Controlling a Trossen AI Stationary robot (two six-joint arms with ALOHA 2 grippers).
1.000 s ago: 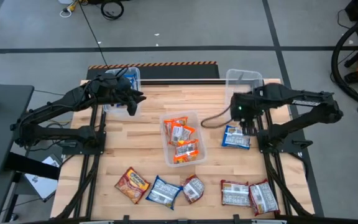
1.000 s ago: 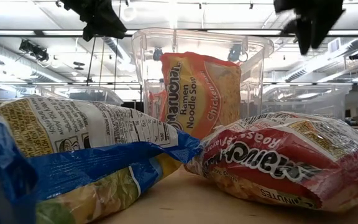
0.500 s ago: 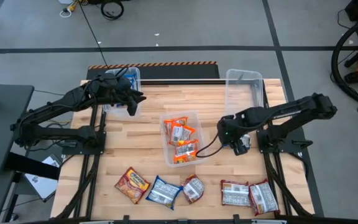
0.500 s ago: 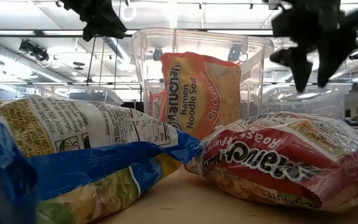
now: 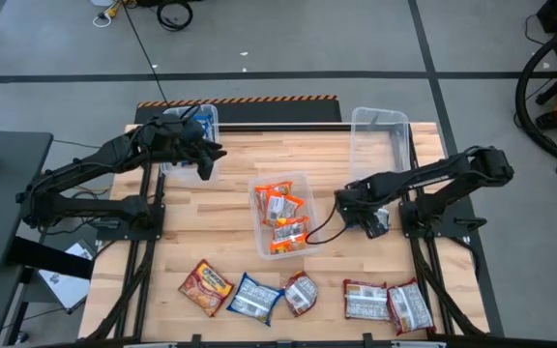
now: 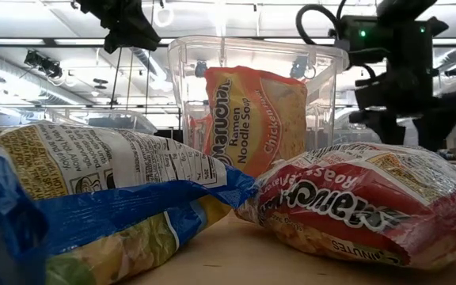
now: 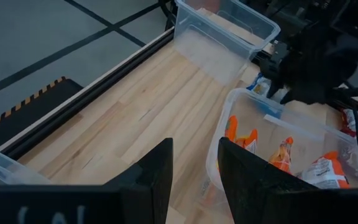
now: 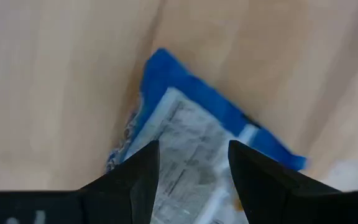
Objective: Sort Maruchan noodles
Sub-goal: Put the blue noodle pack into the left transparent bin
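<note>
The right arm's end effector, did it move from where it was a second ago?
Yes. In the high view the right end effector has swung toward the middle bin of orange packets and now sits over the blue noodle packet.

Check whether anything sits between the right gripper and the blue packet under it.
Nothing visible does. The right gripper hangs directly over the blue packet, fingers open on either side of its white label face, with only bare table around it. The clear bin of orange packets stands off to the side.
</note>
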